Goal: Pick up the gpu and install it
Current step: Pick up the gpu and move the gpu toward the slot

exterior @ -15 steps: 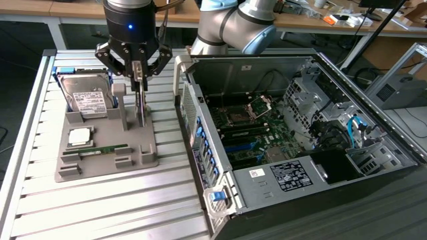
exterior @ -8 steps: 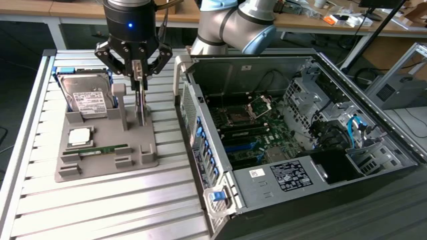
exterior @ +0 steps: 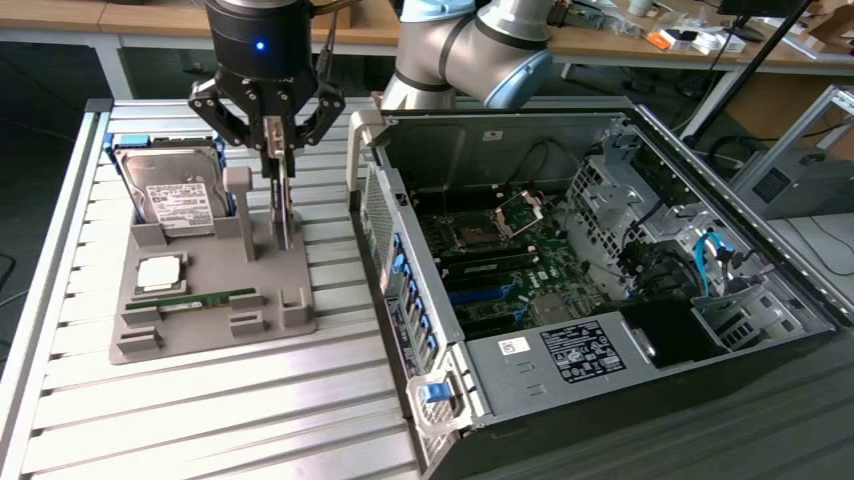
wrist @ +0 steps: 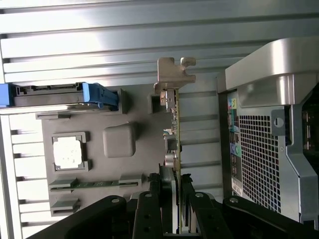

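While the gpu (exterior: 283, 205) stands on edge in the grey holder (exterior: 214, 310) on the counter (exterior: 200, 420), the claw (exterior: 275, 140) is clamped onto its upper edge

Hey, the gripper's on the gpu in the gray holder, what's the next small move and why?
Probably a slow, straight lift. The gripper appears closed on the top edge of the gpu, which stands upright in a slot of the gray holder, so pulling sideways could jam it.

I saw the gpu (exterior: 283, 210), a thin card, upright on edge at the grey holder (exterior: 214, 325), silver bracket (wrist: 174, 74) at one end, pinched between the fingers (wrist: 166, 194).
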Available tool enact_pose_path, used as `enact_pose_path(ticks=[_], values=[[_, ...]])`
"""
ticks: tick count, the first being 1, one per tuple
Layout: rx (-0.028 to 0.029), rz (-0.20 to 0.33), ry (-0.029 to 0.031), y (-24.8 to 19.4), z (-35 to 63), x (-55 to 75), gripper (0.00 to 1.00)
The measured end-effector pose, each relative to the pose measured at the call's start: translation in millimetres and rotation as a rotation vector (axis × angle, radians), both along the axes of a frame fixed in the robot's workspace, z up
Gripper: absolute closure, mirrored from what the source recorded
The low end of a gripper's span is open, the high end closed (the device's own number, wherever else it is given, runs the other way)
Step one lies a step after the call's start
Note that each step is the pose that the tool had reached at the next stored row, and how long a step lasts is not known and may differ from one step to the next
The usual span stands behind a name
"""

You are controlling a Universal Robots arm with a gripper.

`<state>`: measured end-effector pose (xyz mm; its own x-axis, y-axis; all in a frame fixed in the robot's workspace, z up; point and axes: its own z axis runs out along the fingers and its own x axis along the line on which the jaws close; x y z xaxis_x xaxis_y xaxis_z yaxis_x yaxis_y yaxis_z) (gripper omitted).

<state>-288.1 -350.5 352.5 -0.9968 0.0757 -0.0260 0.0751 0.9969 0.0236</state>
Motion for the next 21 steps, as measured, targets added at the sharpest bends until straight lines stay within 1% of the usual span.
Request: enact_pose_path(ticks=[21], values=[[0.0021,0.000,0.0000,0.0,8.4,0.0,0.73]])
